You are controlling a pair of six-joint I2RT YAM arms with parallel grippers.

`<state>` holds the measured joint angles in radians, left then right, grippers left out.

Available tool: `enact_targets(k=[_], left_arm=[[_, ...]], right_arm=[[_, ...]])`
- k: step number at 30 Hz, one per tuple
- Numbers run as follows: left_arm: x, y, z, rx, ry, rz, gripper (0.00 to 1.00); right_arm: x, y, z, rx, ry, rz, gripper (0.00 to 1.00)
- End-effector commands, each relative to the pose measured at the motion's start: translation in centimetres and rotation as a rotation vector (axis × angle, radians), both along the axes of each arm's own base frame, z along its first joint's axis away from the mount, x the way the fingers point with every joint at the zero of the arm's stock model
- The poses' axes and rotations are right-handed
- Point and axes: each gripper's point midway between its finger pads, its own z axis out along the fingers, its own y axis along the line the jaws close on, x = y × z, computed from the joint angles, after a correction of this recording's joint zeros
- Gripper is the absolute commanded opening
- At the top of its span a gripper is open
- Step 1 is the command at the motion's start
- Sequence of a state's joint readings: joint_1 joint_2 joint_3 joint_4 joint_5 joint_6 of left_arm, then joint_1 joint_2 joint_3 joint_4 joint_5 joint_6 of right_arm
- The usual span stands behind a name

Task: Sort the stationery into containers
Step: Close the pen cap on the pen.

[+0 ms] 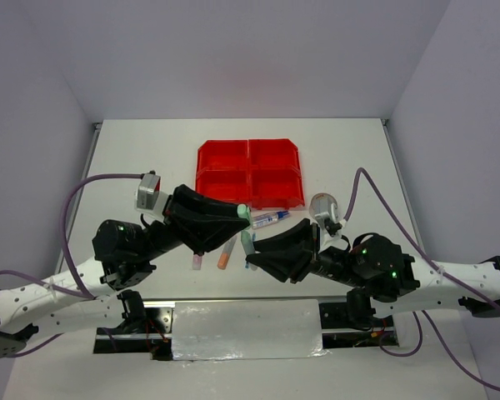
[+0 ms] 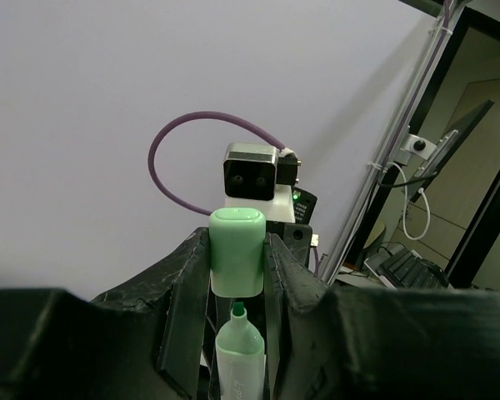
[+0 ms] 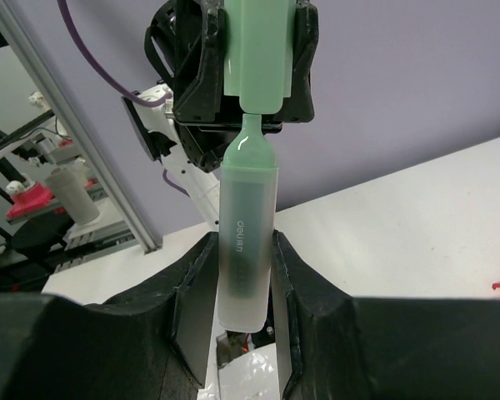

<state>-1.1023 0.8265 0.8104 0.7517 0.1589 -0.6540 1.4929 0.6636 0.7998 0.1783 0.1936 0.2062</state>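
Note:
My left gripper [image 1: 243, 217] is shut on the pale green cap [image 2: 237, 250] of a green highlighter. The right gripper [image 1: 249, 248] is shut on that highlighter's frosted body [image 3: 246, 242], gripping it near its lower end. The two face each other tip to tip above the table. The cap [image 3: 260, 50] sits just off the bare green nib, a small gap showing between them in the left wrist view. The body [image 2: 240, 358] lies between my right fingers, below the cap. The red containers [image 1: 207, 148] stand behind the grippers, a joined two-by-two block.
On the table under the grippers lie a pink highlighter [image 1: 197, 261], an orange highlighter [image 1: 223, 260] and a blue pen [image 1: 271, 219]. A foil-covered plate [image 1: 246, 329] sits between the arm bases. White walls close in the table at the back and sides.

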Motion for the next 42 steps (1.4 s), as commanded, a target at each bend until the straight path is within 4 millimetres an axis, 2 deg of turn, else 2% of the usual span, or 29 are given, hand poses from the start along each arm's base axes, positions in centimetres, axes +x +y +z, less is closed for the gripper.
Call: enact_targets(k=[1, 9, 17, 23, 28, 34, 42], left_arm=[[-0.4, 1.6, 1.8, -0.068, -0.050, 0.031, 0.00], [-0.1, 2.1, 1.9, -0.073, -0.040, 0.061, 0.00], [0.0, 1.5, 1.1, -0.061, -0.034, 0.049, 0.00], [-0.5, 1.3, 0.8, -0.072, -0.036, 0.013, 0.00], [-1.0, 1.3, 0.6, -0.073, -0.048, -0.010, 0.00], [-1.1, 1.4, 0.1, -0.064, -0.047, -0.014, 0.02], [-0.2, 1.5, -0.7, -0.037, -0.032, 0.039, 0.02]], right_arm=[[0.1, -1.0, 2.7, 0.066, -0.026, -0.009, 0.00], [0.6, -1.0, 2.0, 0.053, -0.011, -0.036, 0.00], [0.0, -0.9, 2.9, 0.072, -0.030, -0.002, 0.00], [0.8, -0.6, 3.1, 0.076, -0.019, -0.044, 0.00], [1.4, -1.2, 3.6, 0.107, -0.013, -0.076, 0.00], [0.9, -1.2, 4.4, 0.114, -0.042, -0.044, 0.00], [0.2, -1.3, 4.7, 0.130, -0.055, -0.005, 0.00]])
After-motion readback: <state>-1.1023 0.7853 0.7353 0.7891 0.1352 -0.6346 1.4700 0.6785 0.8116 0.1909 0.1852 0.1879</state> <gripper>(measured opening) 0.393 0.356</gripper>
